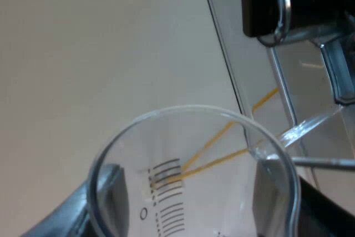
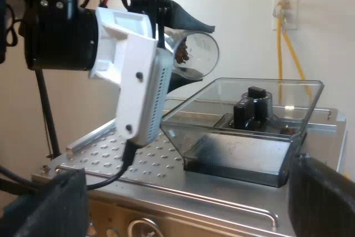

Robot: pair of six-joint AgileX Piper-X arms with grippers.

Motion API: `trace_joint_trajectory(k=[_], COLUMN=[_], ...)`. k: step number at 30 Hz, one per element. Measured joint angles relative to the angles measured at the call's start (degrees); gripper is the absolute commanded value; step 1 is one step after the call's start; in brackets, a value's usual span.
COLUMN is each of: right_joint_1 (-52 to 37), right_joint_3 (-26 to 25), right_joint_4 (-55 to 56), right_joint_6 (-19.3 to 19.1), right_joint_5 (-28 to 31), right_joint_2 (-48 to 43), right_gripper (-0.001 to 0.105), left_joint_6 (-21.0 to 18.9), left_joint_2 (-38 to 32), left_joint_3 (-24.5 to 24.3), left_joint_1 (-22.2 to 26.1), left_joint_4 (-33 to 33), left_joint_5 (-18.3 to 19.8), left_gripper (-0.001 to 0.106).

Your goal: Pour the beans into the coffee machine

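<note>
My left gripper [image 1: 188, 206] is shut on a clear measuring glass [image 1: 194, 154], with one finger [image 1: 108, 192] on each side of its wall. In the right wrist view the measuring glass [image 2: 197, 54] is tipped on its side over the edge of the clear bean hopper [image 2: 249, 120], and a few dark beans [image 2: 186, 62] lie inside it. The left gripper [image 2: 186, 54] holds it there. The hopper's wall [image 1: 249, 59] and black centre knob [image 1: 260, 6] are close beyond the glass rim. My right gripper [image 2: 183, 203] is open, low at the machine's front edge, holding nothing.
The hopper sits on the espresso machine's metal top [image 2: 122, 159], a perforated plate with a rail [image 2: 222, 199] along its edge. A yellow cable [image 2: 285, 48] hangs from a wall socket behind. The left arm's white housing [image 2: 138, 76] stands over the plate.
</note>
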Motion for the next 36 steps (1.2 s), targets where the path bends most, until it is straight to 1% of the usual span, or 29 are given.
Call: trace_joint_trajectory(k=[3, 4, 7, 8, 10, 11, 13, 16, 19, 21, 22, 23, 28, 36], right_joint_1=[0.0, 0.0, 0.0, 0.0, 0.0, 0.0, 0.0, 0.0, 0.0, 0.0, 0.0, 0.0, 0.0, 0.0], right_joint_3=[0.0, 0.0, 0.0, 0.0, 0.0, 0.0, 0.0, 0.0, 0.0, 0.0, 0.0, 0.0, 0.0, 0.0], right_joint_4=[0.0, -0.2, -0.4, -0.4, -0.5, -0.5, -0.8, -0.8, -0.8, -0.8, -0.8, -0.8, -0.8, -0.8], right_joint_6=[0.0, 0.0, 0.0, 0.0, 0.0, 0.0, 0.0, 0.0, 0.0, 0.0, 0.0, 0.0, 0.0, 0.0], right_joint_5=[0.2, 0.1, 0.1, 0.1, 0.2, 0.2, 0.2, 0.2, 0.2, 0.2, 0.2, 0.2, 0.2, 0.3], right_joint_2=[0.0, 0.0, 0.0, 0.0, 0.0, 0.0, 0.0, 0.0, 0.0, 0.0, 0.0, 0.0, 0.0, 0.0], right_gripper=[0.079, 0.079, 0.079, 0.079, 0.079, 0.079, 0.079, 0.079, 0.079, 0.079, 0.079, 0.079, 0.079, 0.079], left_joint_6=[2.6, 2.6, 4.9, 6.0, 10.4, 11.4, 14.4, 16.2, 17.9, 19.9, 20.3, 21.8, 24.9, 25.3], left_joint_2=[0.0, 0.0, 0.0, 0.0, 0.0, 0.0, 0.0, 0.0, 0.0, 0.0, 0.0, 0.0, 0.0, 0.0], left_joint_3=[0.0, 0.0, 0.0, 0.0, 0.0, 0.0, 0.0, 0.0, 0.0, 0.0, 0.0, 0.0, 0.0, 0.0], left_joint_1=[0.0, 0.0, 0.0, 0.0, 0.0, 0.0, 0.0, 0.0, 0.0, 0.0, 0.0, 0.0, 0.0, 0.0], left_joint_4=[0.0, 0.0, 0.0, 0.0, -0.1, -0.1, -0.1, -0.1, -0.1, -0.5, -0.5, -0.7, -3.2, -5.4], left_joint_5=[0.0, 0.0, 0.0, 0.0, 0.0, 0.2, 1.7, 3.6, 4.1, 4.1, 4.1, 4.6, 6.6, 6.7], left_gripper=[0.032, 0.032, 0.032, 0.032, 0.032, 0.032, 0.032, 0.032, 0.032, 0.032, 0.032, 0.032, 0.032, 0.032])
